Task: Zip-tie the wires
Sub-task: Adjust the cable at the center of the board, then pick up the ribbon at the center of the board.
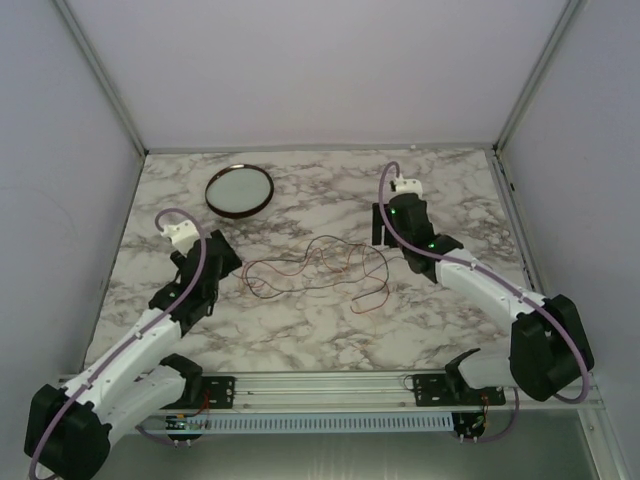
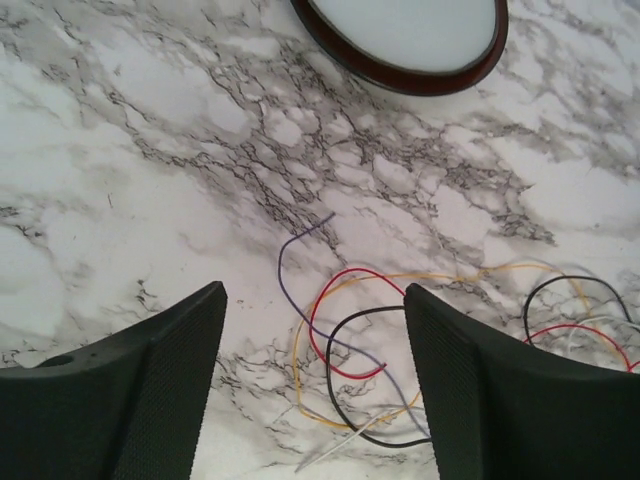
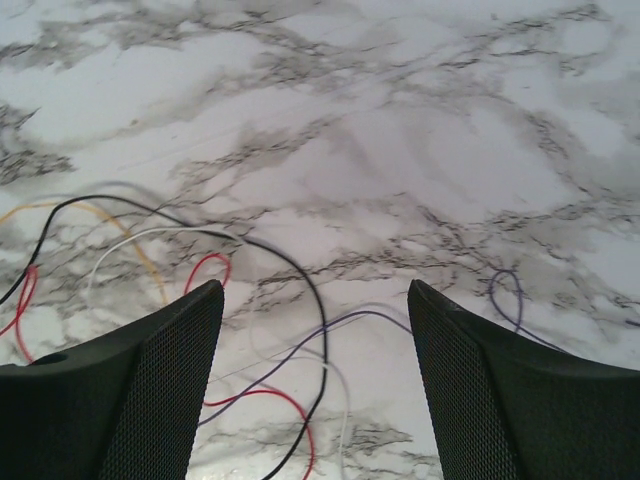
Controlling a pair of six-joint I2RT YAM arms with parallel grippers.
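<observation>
Open marble (image 1: 300, 335) surrounds the wires (image 1: 315, 268) mid-table and the dish (image 1: 239, 190) far left.

We are seeing the left arm (image 1: 130, 355) and right arm (image 1: 480, 285) wearing white shells between bulky black joints. Thick lilac-purple cables (image 1: 205, 255) are looping along both; small green lights (image 1: 431, 240) are glowing on the right. The left gripper (image 2: 312, 300) and right gripper (image 3: 315, 290) are showing dark, mesh-textured fingers (image 2: 150, 400).

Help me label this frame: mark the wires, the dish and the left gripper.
wires (image 1: 315, 266), top external view, middle of the tangle.
dish (image 2: 410, 82), left wrist view, its dark rim.
left gripper (image 2: 312, 290), left wrist view, midway between fingertips.
</observation>
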